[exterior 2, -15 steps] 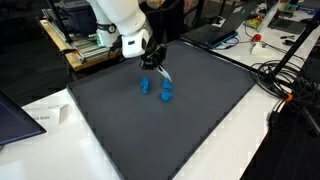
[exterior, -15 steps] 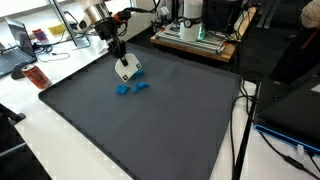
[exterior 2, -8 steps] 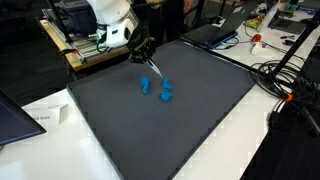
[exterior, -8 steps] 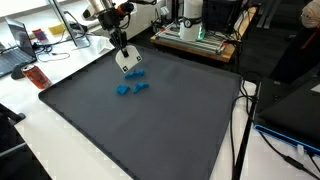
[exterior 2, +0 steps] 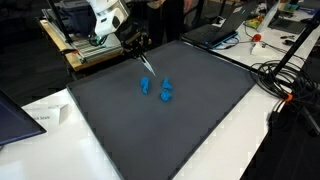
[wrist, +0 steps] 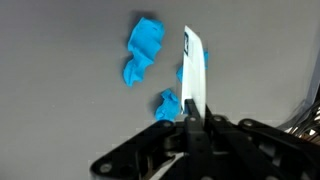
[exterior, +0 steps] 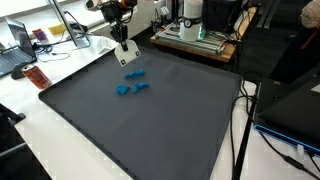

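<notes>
white card (wrist: 194, 80): thin, flat, dark print near its free end, pinched at the other end by the gripper (wrist: 192, 121), seen edge-on in the wrist view. in both exterior views the card (exterior: 127, 57) (exterior 2: 147, 66) hangs slanted under the fingers, lifted off the dark mat (exterior: 150, 130) near its far edge. blue crumpled pieces (wrist: 145, 48) lie loose on the mat just beside and below the card, small, close together, not touching it.

Arm (exterior 2: 108, 14) held high, hand (wrist: 190, 120) pointing down, fingers pinched together
</notes>
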Motion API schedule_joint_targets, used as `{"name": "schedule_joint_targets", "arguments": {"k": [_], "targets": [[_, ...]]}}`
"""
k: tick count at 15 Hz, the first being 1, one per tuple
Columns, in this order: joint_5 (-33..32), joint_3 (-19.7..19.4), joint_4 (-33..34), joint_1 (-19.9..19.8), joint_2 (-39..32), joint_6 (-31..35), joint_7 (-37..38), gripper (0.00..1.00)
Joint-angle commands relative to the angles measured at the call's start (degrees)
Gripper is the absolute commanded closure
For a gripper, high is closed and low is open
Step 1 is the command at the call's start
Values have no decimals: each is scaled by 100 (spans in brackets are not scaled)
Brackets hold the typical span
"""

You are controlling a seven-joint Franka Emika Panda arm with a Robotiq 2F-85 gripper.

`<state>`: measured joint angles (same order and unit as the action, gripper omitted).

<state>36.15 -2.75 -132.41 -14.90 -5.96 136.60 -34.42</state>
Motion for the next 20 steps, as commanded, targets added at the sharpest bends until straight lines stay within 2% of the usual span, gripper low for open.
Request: {"name": "schedule_joint_targets", "arguments": {"k": [1,3,6,9,13,14,15,16,20], "targets": [[-301,-128,-441,269,524,347,-17,99],[-618,-138,-575,393,692,579,62,99],[-1479,-139,-798,559,958,930,165,99],[-2195,-162,-916,675,1145,985,226,99],[-2379,-207,-985,866,1342,876,-251,99],[-1885,-263,-1001,956,1421,970,-572,99],[-2202,-250,-801,930,1121,881,-128,99],[-2185,-263,-803,965,1147,881,-156,96],[-2186,-279,-802,968,1114,880,-145,96]]}}
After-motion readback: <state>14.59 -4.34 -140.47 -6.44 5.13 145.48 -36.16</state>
